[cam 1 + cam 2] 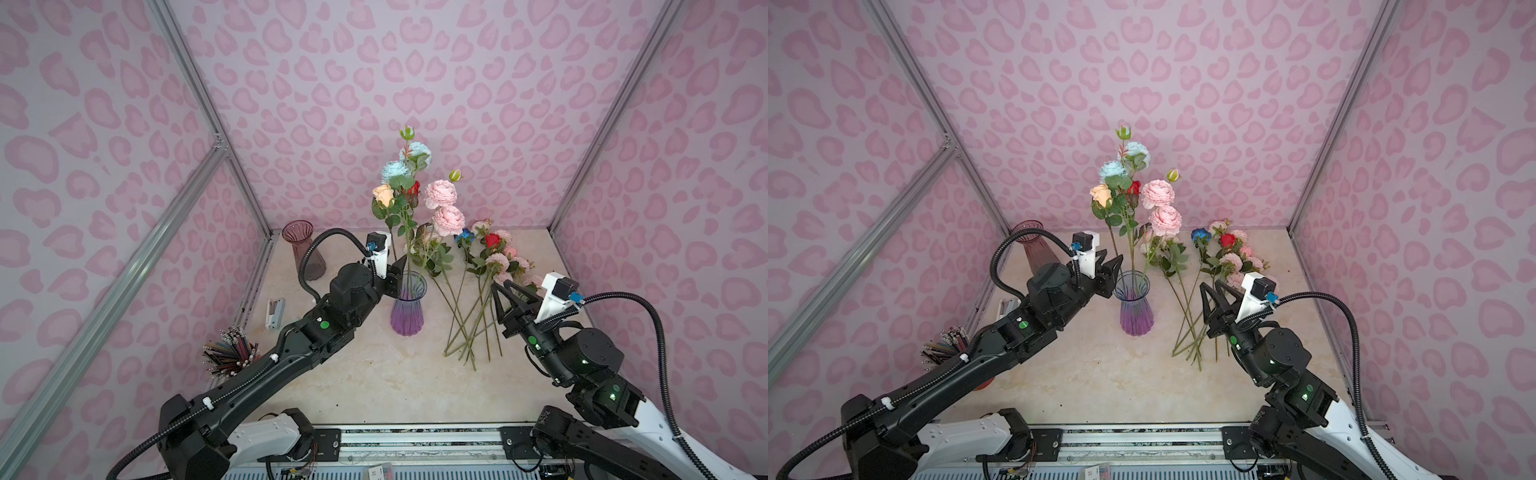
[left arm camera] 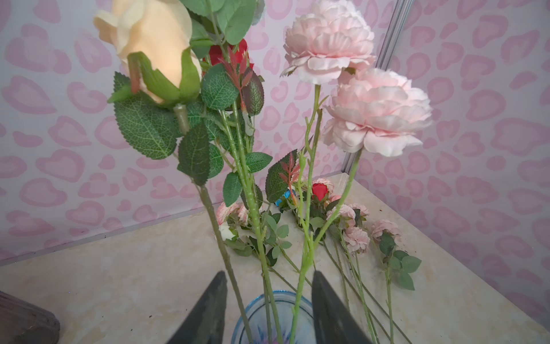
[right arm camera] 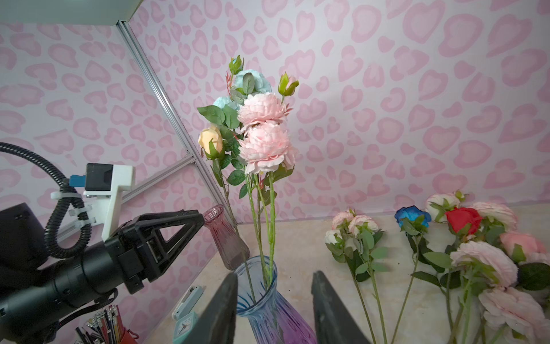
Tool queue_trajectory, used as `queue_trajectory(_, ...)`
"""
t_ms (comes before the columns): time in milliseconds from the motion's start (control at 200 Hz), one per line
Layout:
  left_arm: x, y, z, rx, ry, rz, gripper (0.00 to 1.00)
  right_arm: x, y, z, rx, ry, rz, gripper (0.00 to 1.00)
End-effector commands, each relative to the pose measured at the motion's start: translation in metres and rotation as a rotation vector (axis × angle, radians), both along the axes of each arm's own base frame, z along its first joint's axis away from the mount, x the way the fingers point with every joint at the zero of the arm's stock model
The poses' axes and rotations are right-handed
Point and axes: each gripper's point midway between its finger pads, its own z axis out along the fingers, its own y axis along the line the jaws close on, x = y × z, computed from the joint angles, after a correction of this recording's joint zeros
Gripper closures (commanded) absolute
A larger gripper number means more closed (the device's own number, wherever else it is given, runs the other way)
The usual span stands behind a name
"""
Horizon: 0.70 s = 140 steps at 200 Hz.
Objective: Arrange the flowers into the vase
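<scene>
Left gripper point(image 2: 269, 275): my jaws are parted and grip nothing, pointed at the green stems point(image 2: 253, 208) just above the blue-to-purple ribbed glass vase point(image 1: 407, 316). Upright in the vase: peach rose point(image 1: 383, 195), light blue peonies point(image 1: 395, 170), red rose point(image 1: 414, 188), pale pink peonies point(image 1: 440, 194). Right gripper point(image 1: 500, 286): parted and empty, over the loose flowers point(image 1: 494, 262) lying on the beige marble-look tabletop point(image 1: 374, 374) right of the vase.

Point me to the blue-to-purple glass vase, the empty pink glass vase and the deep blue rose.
Blue-to-purple ribbed glass vase point(image 1: 407, 318): in a top view, lower purple wall.
Empty pink glass vase point(image 3: 226, 239): right wrist view, its belly.
Deep blue rose point(image 3: 412, 216): right wrist view, the bloom.
</scene>
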Motion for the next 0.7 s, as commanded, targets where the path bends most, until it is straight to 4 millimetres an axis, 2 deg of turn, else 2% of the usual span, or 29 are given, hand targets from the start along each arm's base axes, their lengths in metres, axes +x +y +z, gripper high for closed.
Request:
queue_trajectory(0,-0.012,0.005,0.004,-0.016,-0.001,-0.034,0.52,0.0,0.001,0.009,0.023,-0.016,0.005,0.58)
queue_trajectory(145,-0.027,0.015,0.011,-0.004,-0.001,-0.049,0.52,0.005,-0.001,0.003,-0.005,-0.008,-0.029,0.58)
queue_trajectory(280,-0.031,0.046,0.016,0.036,-0.027,0.061,0.49,0.018,-0.007,-0.007,-0.048,0.032,-0.113,0.57)
queue_trajectory(395,-0.025,0.078,0.014,0.076,-0.049,0.229,0.31,0.034,-0.002,-0.018,-0.097,0.091,-0.145,0.57)
queue_trajectory(525,-0.017,0.113,0.015,0.105,-0.042,0.433,0.13,0.06,0.008,-0.043,-0.129,0.199,-0.132,0.56)
queue_trajectory(695,-0.02,0.154,0.006,0.05,-0.034,0.604,0.03,0.097,-0.001,-0.099,-0.277,0.46,-0.252,0.56)
